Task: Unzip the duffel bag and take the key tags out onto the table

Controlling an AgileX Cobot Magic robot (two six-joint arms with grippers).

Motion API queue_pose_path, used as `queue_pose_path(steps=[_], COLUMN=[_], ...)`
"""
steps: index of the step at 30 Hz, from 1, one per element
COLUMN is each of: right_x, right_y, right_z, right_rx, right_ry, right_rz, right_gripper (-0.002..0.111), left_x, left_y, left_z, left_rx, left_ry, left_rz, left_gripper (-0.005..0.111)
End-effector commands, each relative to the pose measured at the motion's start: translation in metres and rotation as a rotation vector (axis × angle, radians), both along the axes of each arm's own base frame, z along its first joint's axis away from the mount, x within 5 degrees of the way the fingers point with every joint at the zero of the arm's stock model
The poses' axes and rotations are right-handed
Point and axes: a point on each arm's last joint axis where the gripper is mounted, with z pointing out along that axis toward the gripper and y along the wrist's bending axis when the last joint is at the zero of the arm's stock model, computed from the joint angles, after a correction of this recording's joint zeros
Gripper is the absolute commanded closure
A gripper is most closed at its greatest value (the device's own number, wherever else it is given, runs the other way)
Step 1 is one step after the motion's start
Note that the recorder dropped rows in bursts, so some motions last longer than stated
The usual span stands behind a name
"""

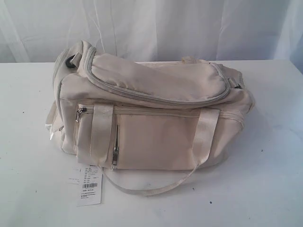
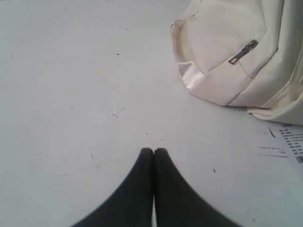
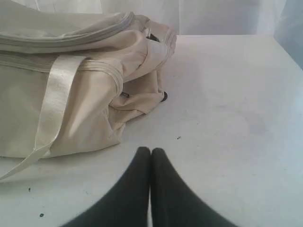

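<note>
Cream fabric makes up the duffel bag, which sits on the white table with its long front side facing the exterior camera. Its curved, grey-piped top flap lies closed over the bag, so the inside is hidden and nothing of its contents can be seen. The front pocket's zip pull hangs down, and the pocket looks closed too. One webbing handle loops off the bag's front onto the tabletop. A black strap ring shows at the bag's upper left end. A white paper hang tag with a barcode lies flat just in front of the bag's left corner.

Off that same end of the bag, the left gripper hangs over bare table, its dark fingers pressed together on nothing. Off the bag's opposite end, the right gripper is likewise over bare table, fingers together and empty.
</note>
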Motion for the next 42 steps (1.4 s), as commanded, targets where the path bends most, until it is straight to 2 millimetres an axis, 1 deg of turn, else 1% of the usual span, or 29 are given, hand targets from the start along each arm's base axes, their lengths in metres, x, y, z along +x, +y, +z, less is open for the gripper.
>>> queue_pose_path(steps=[1,5,9,11,13,14,15,16,17,18,19,21,23,24,26,27,30,32,34,36,38,42], right_x=[0.000,0.002,0.002,-0.001,-0.004,-0.005,-0.007,-0.008,-0.009,-0.010,-0.010,-0.010,-0.010,-0.010,-0.011,-0.012,-0.014,-0.015,-0.014,-0.015,-0.014,-0.002], right_y=[0.000,0.000,0.000,-0.001,-0.003,-0.003,-0.004,-0.004,-0.005,-0.005,-0.005,-0.005,-0.005,-0.005,-0.005,-0.005,-0.006,-0.007,-0.007,-0.009,-0.008,-0.003], right_z=[0.002,0.013,0.036,0.048,0.057,0.061,0.066,0.068,0.070,0.070,0.070,0.070,0.070,0.070,0.072,0.074,0.078,0.078,0.078,0.083,0.086,0.096], right_rx=[0.010,0.045,0.112,0.150,0.178,0.190,0.206,0.213,0.219,0.219,0.220,0.220,0.238,0.287,0.318,0.323,0.337,0.342,0.357,0.381,0.374,0.324], right_ry=[-0.027,-0.146,-0.386,-0.522,-0.624,-0.668,-0.726,-0.750,-0.772,-0.774,-0.776,-0.776,-0.769,-0.755,-0.771,-0.791,-0.843,-0.852,-0.844,-0.839,-0.795,-0.588], right_rz=[0.001,-0.003,-0.010,-0.013,-0.016,-0.017,-0.019,-0.020,-0.020,-0.020,-0.020,-0.020,-0.017,-0.010,-0.007,-0.006,-0.006,-0.007,-0.014,-0.021,-0.021,-0.018], right_gripper=[0.108,0.108,0.108,0.108,0.108,0.108,0.108,0.108,0.108,0.108,0.108,0.108,0.108,0.108,0.108,0.108,0.108,0.108,0.108,0.108,0.108,0.108], left_x=[0.001,0.003,0.004,0.005,0.005,0.004,0.003,0.001,-0.002,-0.004,-0.008,-0.014,-0.016,-0.017,-0.017,-0.018,-0.020,-0.020,-0.019,-0.016,-0.010,0.002], left_y=[0.000,0.000,0.001,0.001,0.001,0.001,0.002,0.002,0.003,0.003,0.004,0.004,0.005,0.005,0.005,0.005,0.005,0.005,0.004,0.003,0.002,0.001], left_z=[0.003,0.011,0.019,0.026,0.034,0.040,0.049,0.055,0.064,0.069,0.078,0.085,0.089,0.090,0.089,0.094,0.119,0.131,0.138,0.144,0.145,0.139], left_rx=[-0.008,-0.014,-0.020,-0.051,-0.110,-0.142,-0.178,-0.186,-0.194,-0.199,-0.206,-0.210,-0.213,-0.214,-0.214,-0.201,-0.126,-0.117,-0.103,-0.082,-0.076,-0.029], left_ry=[-0.037,-0.125,-0.215,-0.290,-0.382,-0.437,-0.542,-0.611,-0.718,-0.775,-0.881,-0.985,-1.031,-1.043,-1.041,-1.039,-1.063,-1.068,-1.052,-1.011,-0.927,-0.742], left_rz=[0.006,0.009,0.012,0.018,0.029,0.032,0.032,0.030,0.027,0.026,0.022,0.017,0.016,0.016,0.016,0.018,0.030,0.031,0.026,0.019,0.019,0.019], left_gripper=[0.107,0.107,0.107,0.107,0.107,0.107,0.107,0.107,0.107,0.107,0.107,0.107,0.107,0.107,0.107,0.107,0.107,0.107,0.107,0.107,0.107,0.107])
